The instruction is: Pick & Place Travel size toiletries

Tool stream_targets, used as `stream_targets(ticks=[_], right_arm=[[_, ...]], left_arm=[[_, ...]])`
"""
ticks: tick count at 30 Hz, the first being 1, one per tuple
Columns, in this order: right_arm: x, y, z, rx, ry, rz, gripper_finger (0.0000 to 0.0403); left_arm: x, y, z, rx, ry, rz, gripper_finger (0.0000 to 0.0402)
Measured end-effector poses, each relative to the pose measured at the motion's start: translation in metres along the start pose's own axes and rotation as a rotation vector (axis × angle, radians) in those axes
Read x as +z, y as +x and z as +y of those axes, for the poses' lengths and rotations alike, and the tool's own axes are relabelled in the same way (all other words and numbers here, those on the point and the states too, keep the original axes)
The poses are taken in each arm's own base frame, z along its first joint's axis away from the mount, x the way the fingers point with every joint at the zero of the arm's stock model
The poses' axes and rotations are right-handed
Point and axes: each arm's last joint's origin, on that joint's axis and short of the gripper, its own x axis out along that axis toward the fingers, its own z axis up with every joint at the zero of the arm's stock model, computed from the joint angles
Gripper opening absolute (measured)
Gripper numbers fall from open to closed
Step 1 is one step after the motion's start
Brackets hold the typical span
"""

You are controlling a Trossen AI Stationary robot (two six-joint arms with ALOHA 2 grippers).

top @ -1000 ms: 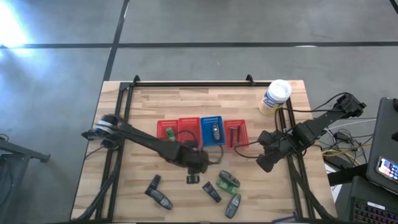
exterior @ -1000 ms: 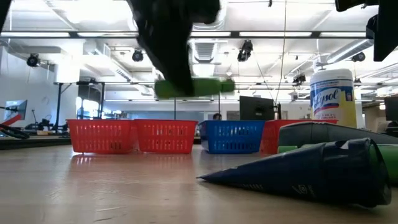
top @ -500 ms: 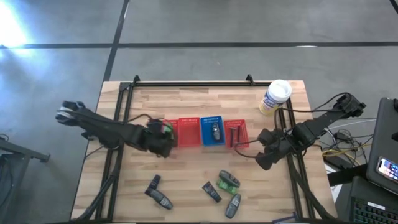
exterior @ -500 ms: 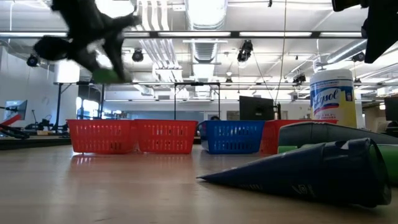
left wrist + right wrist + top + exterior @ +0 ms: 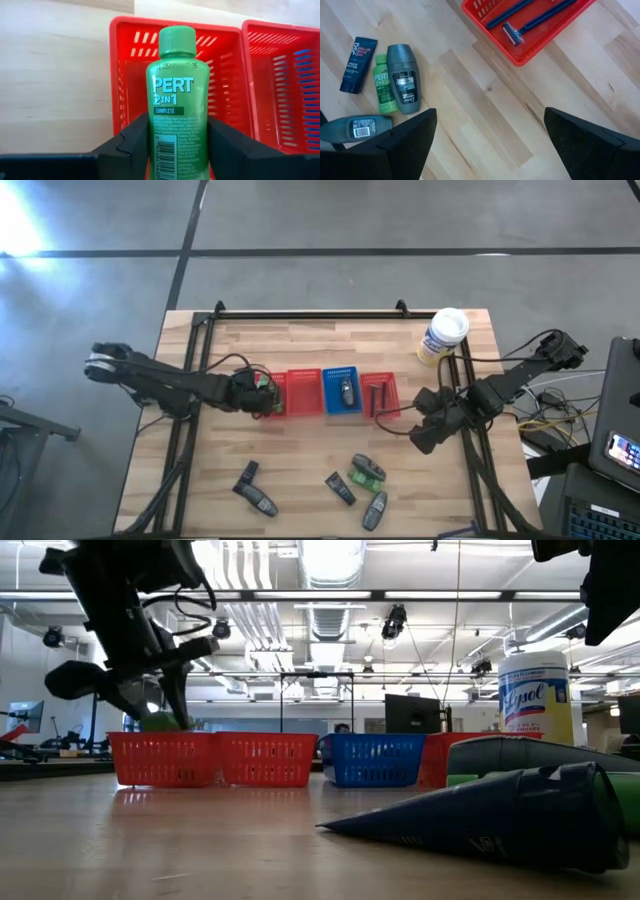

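Green Pert bottle [image 5: 176, 105]: lower end cut off by wrist view's edge, sides covered by left gripper's fingers [image 5: 131, 145]. Grey oval bottle [image 5: 354, 128] partly hidden behind right gripper's finger [image 5: 402, 150]. Razors [image 5: 532, 16] cut off at edge. Low view: near dark tube [image 5: 480, 818] wholly in view.

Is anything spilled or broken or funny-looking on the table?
Nothing looks spilled or broken. The left hand holds a green Pert bottle over the end red basket. Two razors lie in another red basket. A few toiletries still lie loose on the table, waiting to be sorted.
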Motion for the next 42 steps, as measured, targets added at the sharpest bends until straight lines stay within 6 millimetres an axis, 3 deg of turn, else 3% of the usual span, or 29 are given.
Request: stream_targets(ticks=[10,14,19,24,29,35,42], right_arm=[[0.000,0.000,0.000,0.000,0.003,0.000,0.0366],[0.000,0.000,0.000,0.000,0.003,0.001,0.0366],[0.000,0.000,0.000,0.003,-0.001,0.008,0.0366],[0.000,0.000,0.000,0.004,-0.009,0.010,0.0366],[0.000,0.000,0.000,0.005,-0.013,0.013,0.0366],[-0.001,0.000,0.000,0.013,-0.017,0.034,0.0366],[-0.002,0.001,0.000,0.010,-0.015,0.037,0.0366]], left_arm=[[-0.001,0.003,0.002,0.002,0.023,0.004,0.0235],[0.001,-0.005,-0.008,-0.038,0.069,0.001,0.0246],[0.003,-0.031,-0.039,-0.197,0.288,-0.020,0.0245],[-0.007,-0.063,-0.072,-0.502,0.655,-0.017,0.0245],[-0.032,-0.086,-0.083,-0.763,0.957,-0.008,0.0245],[-0.076,-0.091,-0.065,-0.781,1.072,0.243,0.0245],[-0.154,-0.101,-0.034,-0.740,1.404,0.555,0.0245]])
